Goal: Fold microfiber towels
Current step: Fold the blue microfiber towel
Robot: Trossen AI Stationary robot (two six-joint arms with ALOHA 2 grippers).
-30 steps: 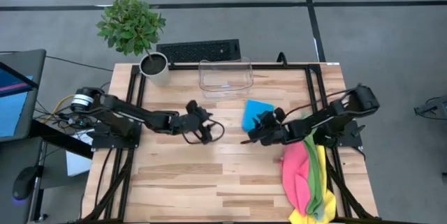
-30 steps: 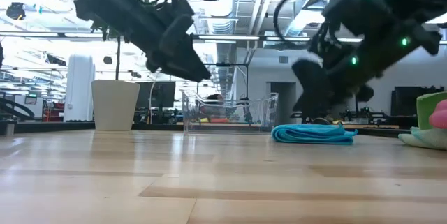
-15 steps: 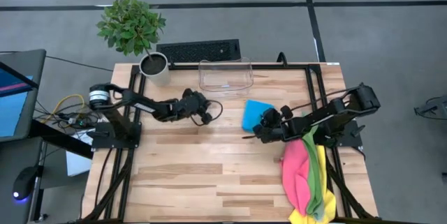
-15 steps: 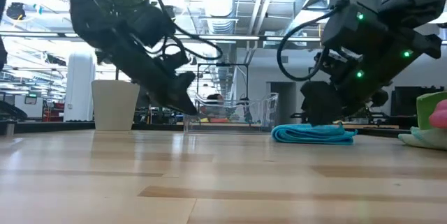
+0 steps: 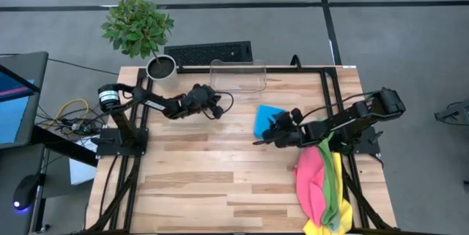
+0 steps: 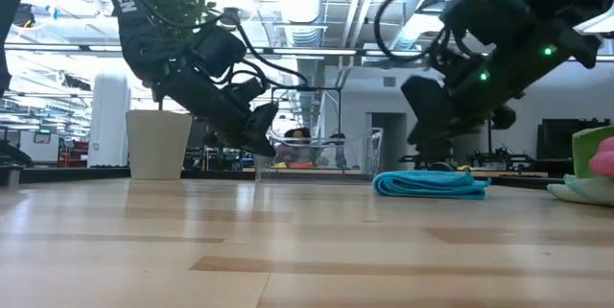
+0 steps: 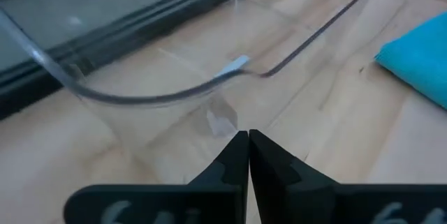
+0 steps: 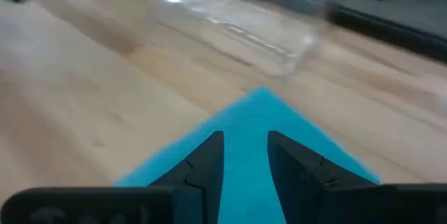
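1. We start at the left end effector (image 7: 248,155): its fingers are clenched tight together with nothing between them, tip right by the near wall of the clear plastic bin (image 7: 174,77) at the back of the counter (image 5: 220,184).
2. The right end effector (image 8: 244,155) has its fingers partly parted, straddling nothing we can make out, hovering just above the folded blue towel (image 8: 265,140) (one corner points straight ahead of it).
3. Outward from there: the blue towel (image 5: 268,118) lies flat near mid-counter, just in front of the bin, while the unfolded pile of pink, green and yellow towels (image 5: 322,187) hangs at the counter's right front edge.
4. To do this step well, we judge the right arm should lift clear of the blue towel without dragging it, then take the pink one by a corner.
5. The low view shows the blue towel (image 6: 430,184) as a neat flat stack, layers visible; the high view gives only its outline.
6. The left wrist view alone shows how close that tip sits to the bin.
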